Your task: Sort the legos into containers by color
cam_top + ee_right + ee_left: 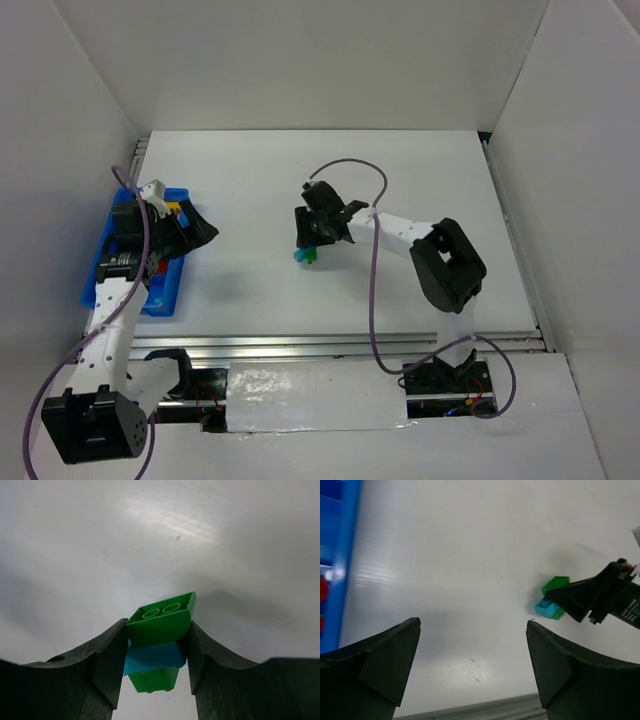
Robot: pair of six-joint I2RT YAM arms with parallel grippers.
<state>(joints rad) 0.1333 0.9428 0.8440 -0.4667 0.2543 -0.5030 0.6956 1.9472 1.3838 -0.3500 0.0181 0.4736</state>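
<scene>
White table; right wrist shows right fingers clamped on green-teal brick stack; left fingers apart.

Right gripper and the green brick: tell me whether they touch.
Touching. The right wrist view shows both fingers of the right gripper pressed flat against the sides of the green brick, with no gap on either side.

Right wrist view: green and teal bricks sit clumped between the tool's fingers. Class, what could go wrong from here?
1. The right tool pinches the top green brick, but the teal brick seems stuck beneath it; both colours could land in one compartment.
2. The left arm hangs over the tray, so a drop-off may collide.
</scene>
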